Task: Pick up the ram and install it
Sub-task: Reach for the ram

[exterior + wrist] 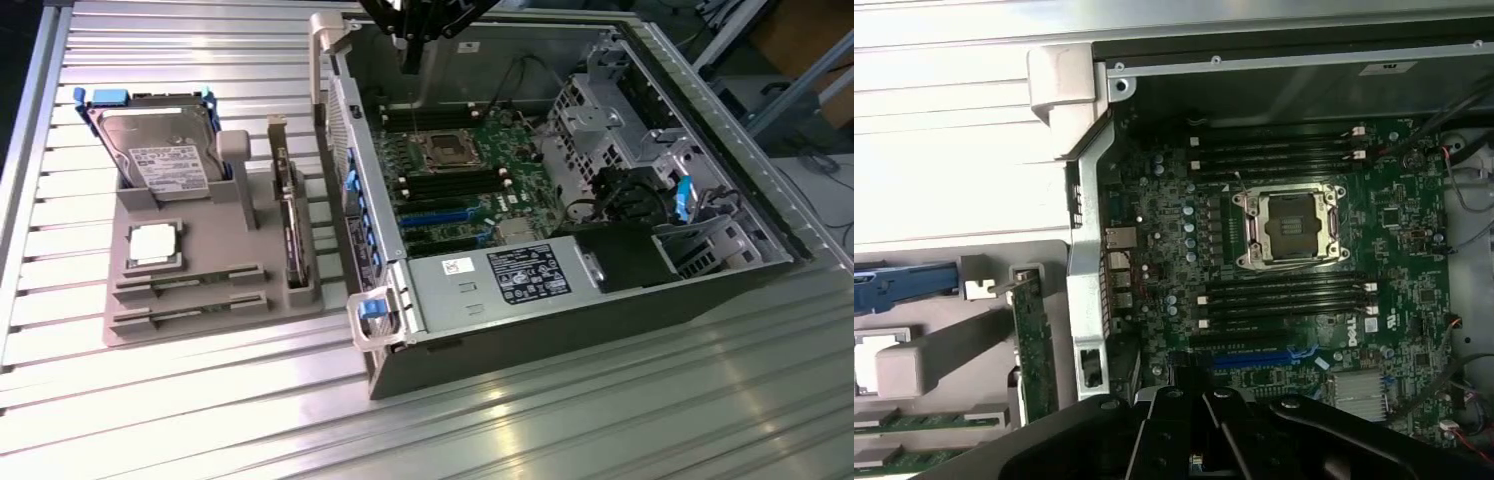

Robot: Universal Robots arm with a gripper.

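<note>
Your gripper [415, 55] hangs at the top centre of the exterior view, over the motherboard [461, 190] in the open computer case [561, 330]; it is closed, with nothing in it. Well apart, at lower left, the grey tray [220, 240] holds two sticks, the upper ram stick [187, 281] and the lower ram stick [184, 313], plus one CPU chip [154, 243], one hard drive [160, 160] and one expansion card [290, 215].

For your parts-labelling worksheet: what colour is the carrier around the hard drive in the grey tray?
The carrier is blue, clearest in the exterior view.
</note>
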